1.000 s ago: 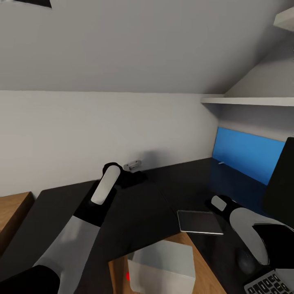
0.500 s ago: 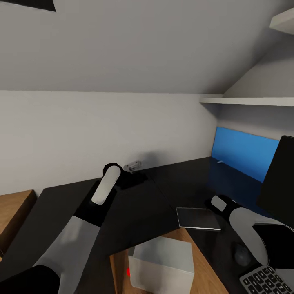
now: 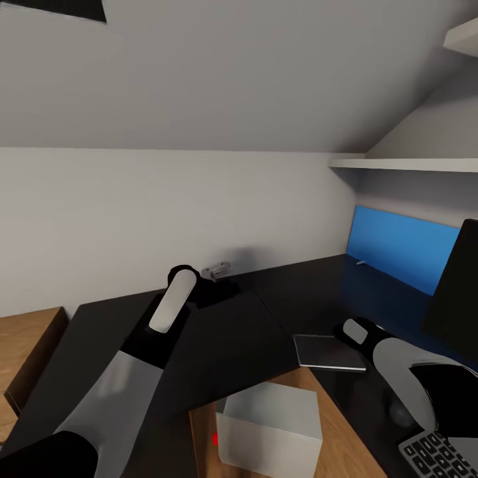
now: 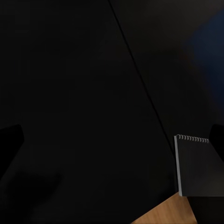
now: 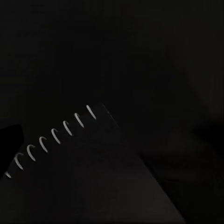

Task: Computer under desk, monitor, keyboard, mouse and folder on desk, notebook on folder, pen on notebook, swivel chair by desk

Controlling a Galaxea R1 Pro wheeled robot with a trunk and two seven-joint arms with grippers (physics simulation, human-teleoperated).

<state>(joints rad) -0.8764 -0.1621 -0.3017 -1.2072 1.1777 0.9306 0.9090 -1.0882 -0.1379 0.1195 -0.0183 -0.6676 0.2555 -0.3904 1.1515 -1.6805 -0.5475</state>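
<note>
One notebook (image 3: 330,350) on desk (image 3: 219,338)

Big L-shaped glossy black desk (image 3: 219,345) carries thin dark grey spiral-bound notebook (image 3: 330,351) flat near front edge, just beside right arm; slim dark keyboard (image 3: 439,455) on near side of that arm; black monitor (image 3: 455,292) behind it.

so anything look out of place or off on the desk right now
Nothing damaged or spilled. The notebook lies flat on the black desk near its inner corner edge, slightly askew to it and with no folder under it. The computer sits on the floor in the desk's inner corner, not under the top.
</note>
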